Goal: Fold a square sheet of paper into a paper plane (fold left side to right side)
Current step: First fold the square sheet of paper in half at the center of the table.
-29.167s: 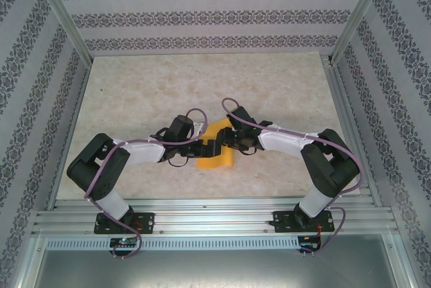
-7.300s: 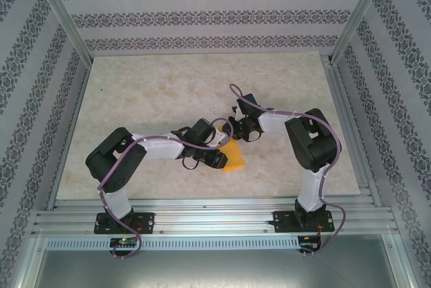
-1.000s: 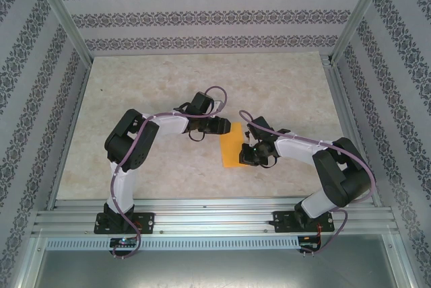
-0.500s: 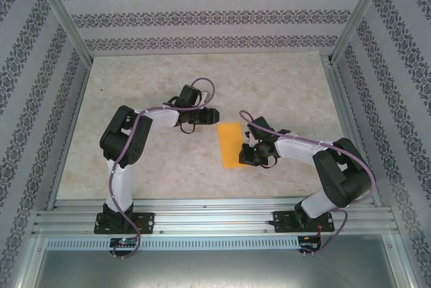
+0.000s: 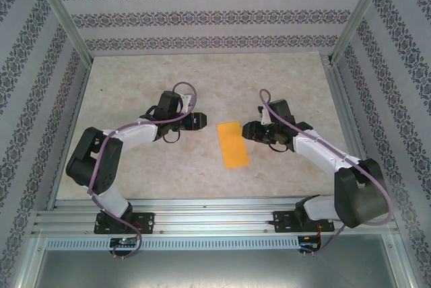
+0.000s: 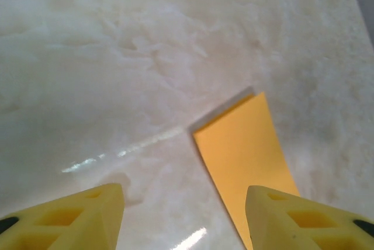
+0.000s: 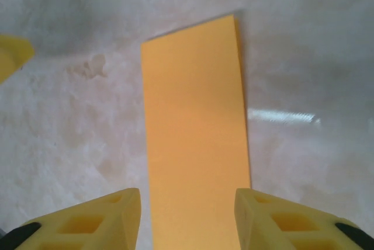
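From above, the sheet of paper [image 5: 232, 145] lies flat on the marbled worktop [image 5: 135, 86] as a narrow orange-yellow rectangle. It sits between the two grippers and touches neither. It is ahead of the left gripper [image 5: 196, 121], off to that gripper's right, and just in front of the right gripper [image 5: 245, 130]. In the left wrist view, the left gripper [image 6: 184, 218] has its jaws wide apart with mostly bare worktop between them. The sheet of paper [image 6: 245, 156] lies ahead on the right-hand side, its near end passing behind the right finger [image 6: 304, 218]. In the right wrist view, the right gripper [image 7: 187, 218] also has its jaws wide. They straddle the width of the sheet of paper [image 7: 196, 121], which runs straight ahead from between them, flat and unpinched.
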{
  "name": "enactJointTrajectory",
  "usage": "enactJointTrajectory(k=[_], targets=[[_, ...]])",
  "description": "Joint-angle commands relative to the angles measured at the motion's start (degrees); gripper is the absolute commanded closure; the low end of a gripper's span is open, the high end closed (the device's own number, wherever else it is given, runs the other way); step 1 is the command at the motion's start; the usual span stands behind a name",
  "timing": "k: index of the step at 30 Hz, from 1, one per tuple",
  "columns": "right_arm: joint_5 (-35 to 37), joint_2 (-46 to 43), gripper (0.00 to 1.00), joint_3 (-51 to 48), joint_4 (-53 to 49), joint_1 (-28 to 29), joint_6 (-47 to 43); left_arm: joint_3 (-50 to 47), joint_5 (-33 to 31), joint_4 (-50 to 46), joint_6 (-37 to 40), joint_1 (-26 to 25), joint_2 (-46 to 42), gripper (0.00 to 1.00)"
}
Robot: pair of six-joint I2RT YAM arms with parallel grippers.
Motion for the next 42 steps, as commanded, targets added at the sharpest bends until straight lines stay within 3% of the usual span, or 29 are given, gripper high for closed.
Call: enactJointTrajectory(k=[1,9,18,28,36,42], targets=[[-5.1,6.0,0.51,2.7,6.6,-2.9,-4.9,-4.6,3.8,6.4,-3.8,-3.3,-2.5,0.41],[-7.1,21.7,0.49,13.2,8.1,-3.4,-8.4,-7.5,1.7,7.7,-7.2,-10.0,-0.6,0.41],[-10.1,31.5,0.49,19.7,9.5,-3.3,-8.5,-7.6,1.1,8.8,-8.1,-10.9,0.7,0.41],[-11.8,34.1,0.60,19.8,9.5,-2.3,-8.8,-7.5,1.2,8.6,-7.8,-10.9,1.2,0.41],[-11.4,31.0,0.70,17.4,10.1,-2.1,-8.6,-7.5,1.1,8.3,-7.6,-10.9,1.2,0.41],[-11.6,28.1,0.72,15.1,10.3,-2.1,-8.8,-7.7,1.1,8.5,-7.7,-10.9,1.3,0.41]])
